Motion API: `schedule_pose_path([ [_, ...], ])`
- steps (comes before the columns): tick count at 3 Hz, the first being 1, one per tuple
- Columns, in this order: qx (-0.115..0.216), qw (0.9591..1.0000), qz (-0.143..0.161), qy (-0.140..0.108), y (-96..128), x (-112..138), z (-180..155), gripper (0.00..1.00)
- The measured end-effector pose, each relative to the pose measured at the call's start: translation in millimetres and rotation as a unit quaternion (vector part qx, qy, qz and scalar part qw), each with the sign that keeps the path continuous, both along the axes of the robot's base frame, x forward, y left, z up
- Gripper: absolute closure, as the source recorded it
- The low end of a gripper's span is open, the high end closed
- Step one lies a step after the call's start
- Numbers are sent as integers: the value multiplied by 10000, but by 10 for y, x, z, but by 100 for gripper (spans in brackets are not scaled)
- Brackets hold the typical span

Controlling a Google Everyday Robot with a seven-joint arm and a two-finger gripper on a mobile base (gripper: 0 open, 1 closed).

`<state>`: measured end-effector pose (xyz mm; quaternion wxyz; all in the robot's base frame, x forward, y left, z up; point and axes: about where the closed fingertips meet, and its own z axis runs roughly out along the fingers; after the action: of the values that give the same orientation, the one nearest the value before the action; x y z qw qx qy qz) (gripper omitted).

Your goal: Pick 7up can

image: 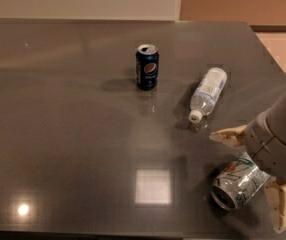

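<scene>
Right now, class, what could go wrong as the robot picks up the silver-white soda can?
The silver-white aluminium soda can lies on its side between the fingers of the open end effector; a touch from one finger could roll it. It lies close to the grey table's near edge, so a push might send it off.

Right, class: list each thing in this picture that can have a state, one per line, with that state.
Silver-white 7up can with green lettering: lying on its side, open end toward the camera.
Dark blue Pepsi can: standing upright.
Clear plastic bottle with white cap: lying on its side, cap on.
Robot's two-finger hand: open, one finger on either side of the lying can.
</scene>
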<state>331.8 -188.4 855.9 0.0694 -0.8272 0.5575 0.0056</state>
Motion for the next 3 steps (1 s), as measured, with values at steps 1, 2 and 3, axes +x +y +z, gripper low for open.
schedule_pose_path([
  [1,-101,9998,152,9,-23,-1,-107,0],
  [2,-220,9994,269,-12,-70,51,-137,6],
  [3,-301,9989,349,-33,-90,107,-133,24],
])
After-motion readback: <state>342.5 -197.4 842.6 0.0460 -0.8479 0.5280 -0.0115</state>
